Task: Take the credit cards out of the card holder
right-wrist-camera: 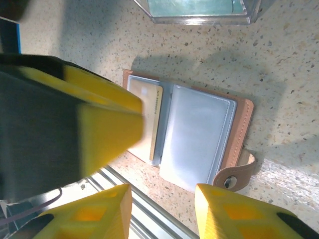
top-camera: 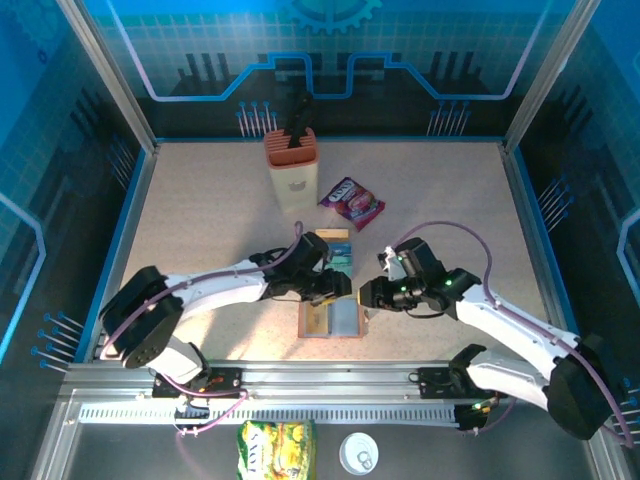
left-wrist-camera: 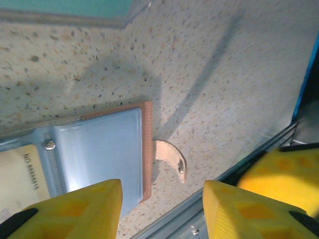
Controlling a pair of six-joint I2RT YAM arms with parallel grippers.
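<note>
Left end effector (left-wrist-camera: 162,209), right end effector (right-wrist-camera: 162,211) spread. We judge the thin cream plastic card (right-wrist-camera: 149,109), in the 9 o'clock sleeve of the salmon-brown leather card holder (right-wrist-camera: 244,124), slick; pinch its edge.

White arm links (top-camera: 215,288), black joints (top-camera: 140,325), purple cables (top-camera: 455,224), yellow fingers (left-wrist-camera: 75,209)

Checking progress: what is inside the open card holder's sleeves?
One cream card sits in a sleeve of the card holder; the sleeve by the snap tab looks empty. A yellow finger hides the other end.
</note>
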